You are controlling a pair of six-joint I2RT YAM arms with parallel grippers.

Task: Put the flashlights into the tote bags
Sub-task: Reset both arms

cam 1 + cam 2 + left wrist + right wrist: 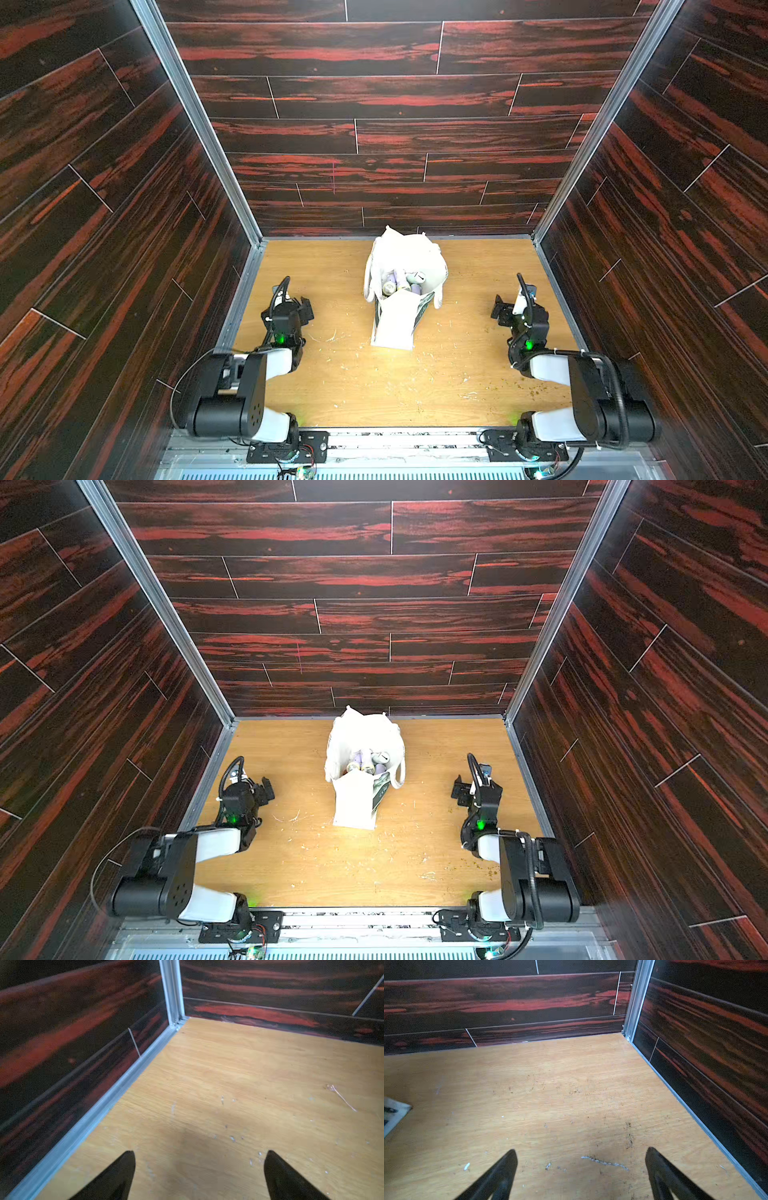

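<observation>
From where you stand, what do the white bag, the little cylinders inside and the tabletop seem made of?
The tote bag: soft matte cloth, it folds and slumps. The flashlights: probably smooth plastic, faintly shiny; too small to be sure. The table: light wood-grain board, veneer or laminate, scuffed matte.

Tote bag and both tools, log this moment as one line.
tote bag: mouth open | flashlights: several showing inside bag, none loose on table | left tool: open, empty | right tool: open, empty
</observation>
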